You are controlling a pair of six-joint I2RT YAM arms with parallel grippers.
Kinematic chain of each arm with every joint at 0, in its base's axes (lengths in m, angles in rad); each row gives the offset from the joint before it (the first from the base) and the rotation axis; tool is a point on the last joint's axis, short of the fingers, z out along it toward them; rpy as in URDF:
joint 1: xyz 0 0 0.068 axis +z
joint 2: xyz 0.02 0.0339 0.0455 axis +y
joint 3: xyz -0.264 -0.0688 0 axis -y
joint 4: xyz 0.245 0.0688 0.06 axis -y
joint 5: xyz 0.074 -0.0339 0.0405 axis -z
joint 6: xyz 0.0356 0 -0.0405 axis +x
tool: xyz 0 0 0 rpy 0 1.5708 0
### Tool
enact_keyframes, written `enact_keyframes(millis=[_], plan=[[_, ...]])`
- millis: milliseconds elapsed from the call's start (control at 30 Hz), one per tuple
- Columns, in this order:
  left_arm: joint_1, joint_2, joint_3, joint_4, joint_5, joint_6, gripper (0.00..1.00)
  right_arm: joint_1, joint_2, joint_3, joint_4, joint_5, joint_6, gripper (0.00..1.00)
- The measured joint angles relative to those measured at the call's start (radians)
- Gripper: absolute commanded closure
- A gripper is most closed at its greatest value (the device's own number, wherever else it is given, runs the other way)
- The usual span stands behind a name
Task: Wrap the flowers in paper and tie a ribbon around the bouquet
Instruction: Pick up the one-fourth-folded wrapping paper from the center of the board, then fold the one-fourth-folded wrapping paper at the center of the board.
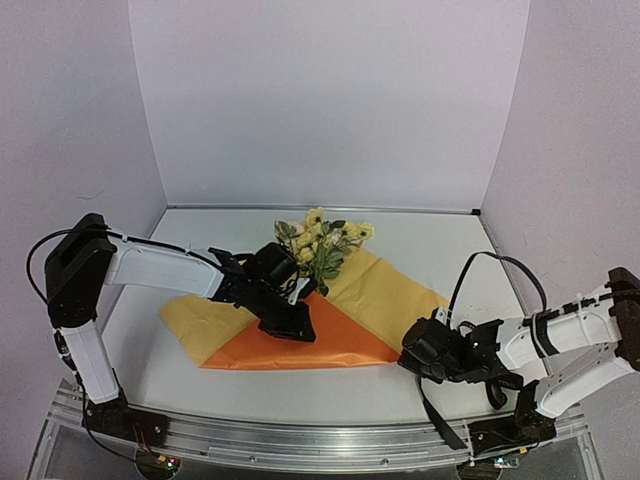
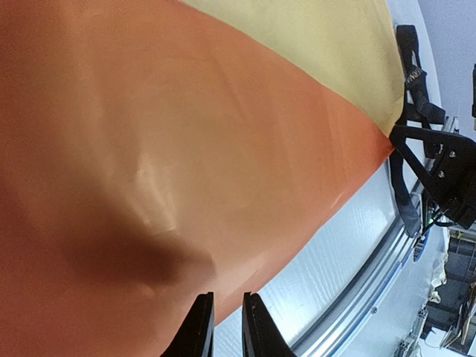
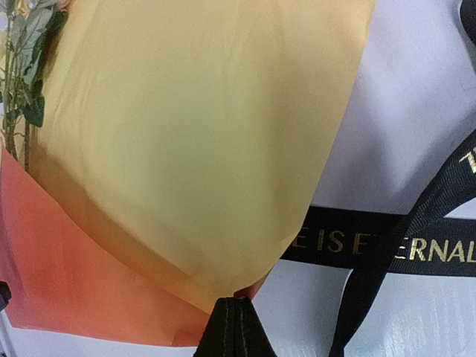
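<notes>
Because the stems have to end up inside the wrap, the flowers [image 1: 320, 240] lie at the far corner of the paper [image 1: 345, 345]. The blossoms poke off that corner and the stems run inward under the folds.

Paper: flat on the surface [image 1: 430, 240], set diamond-wise. The orange face shows on a near triangular panel, and the paler underside shows on flaps to its left and right. Judgement: wrapping is under way, the cone is not closed and the tie is not begun.

Ribbon [image 3: 387, 247]: loose on the surface just off the paper's right corner. One run slips under the right flap's edge and a second strand crosses it. It is around nothing yet, probably parked there within the right arm's reach.

Left end effector [image 1: 292, 322]: low over the orange panel at the paper's middle, just near of the stems. It is moving over the paper, its jaws still closing. In the wrist view the jaws are nearly together with a slim gap. I cannot tell whether any paper is nipped between them.

Right end effector [image 3: 234, 306]: at the paper's right corner, jaws closed. The tip of the pale flap runs into the fingertips, which reads as a pinch on that corner. Judgement: it is placed to draw the right flap across the stems.

Risks: the thin sheet may crease or slip out, and the ribbon under the flap's edge could drag along.
</notes>
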Motion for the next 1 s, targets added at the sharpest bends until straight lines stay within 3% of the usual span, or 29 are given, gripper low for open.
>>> enact_keyframes(millis=[500,1000], plan=[[-0.134,0.237,0.244,-0.005,-0.009,0.171,0.87,0.025,-0.083,0.0,-0.031,0.022,-0.188,1.0],[-0.157,0.342,0.332,-0.032,-0.066,0.183,0.88,0.113,-0.103,0.044,-0.018,0.06,-0.433,1.0]])
